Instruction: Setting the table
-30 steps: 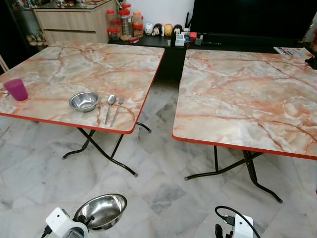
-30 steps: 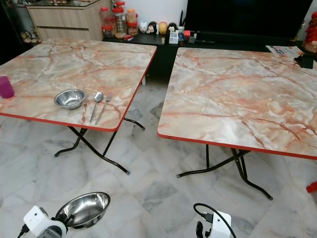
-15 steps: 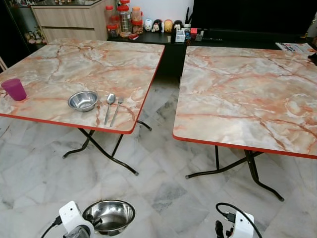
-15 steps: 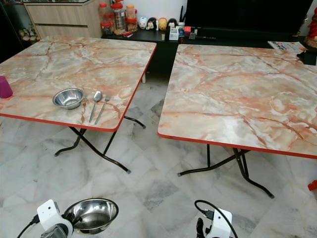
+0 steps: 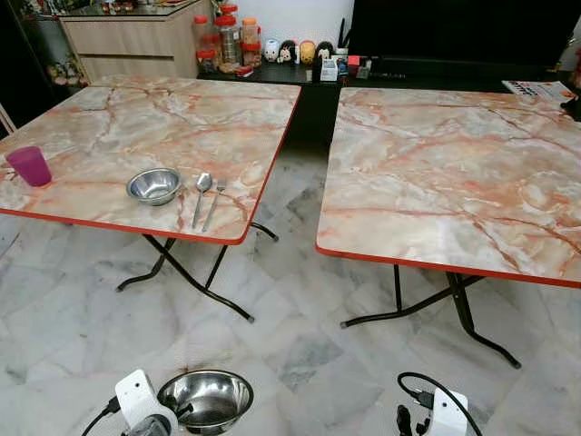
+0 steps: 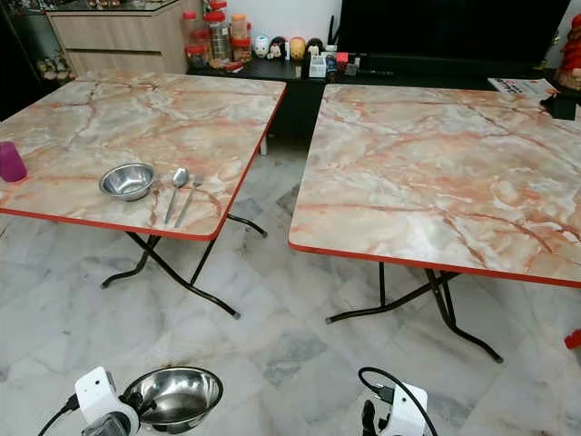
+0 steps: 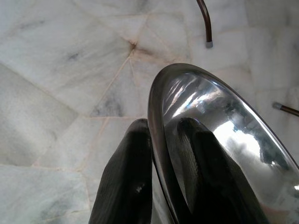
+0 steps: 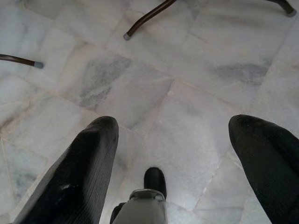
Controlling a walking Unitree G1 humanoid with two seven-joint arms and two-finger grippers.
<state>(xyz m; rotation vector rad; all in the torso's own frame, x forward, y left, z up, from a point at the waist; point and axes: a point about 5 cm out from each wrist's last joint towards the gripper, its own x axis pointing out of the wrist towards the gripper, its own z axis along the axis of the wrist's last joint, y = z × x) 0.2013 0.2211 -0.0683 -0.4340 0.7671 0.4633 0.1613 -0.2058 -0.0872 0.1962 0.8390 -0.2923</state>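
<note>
Left gripper (image 7: 163, 182), pinching the bowl (image 5: 207, 400) rim, has swung it inward toward centre; right gripper (image 8: 173, 158) spread, idle; right table (image 5: 436, 173) bare, likely next setting

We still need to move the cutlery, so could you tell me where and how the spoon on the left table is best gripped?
Grip the spoon across its thin handle, near the middle, coming straight down from above. It lies flat, bowl end away from the robot, and the fork lies close alongside, so the fingers should straddle the handle crosswise. The empty right gripper suits.
</note>
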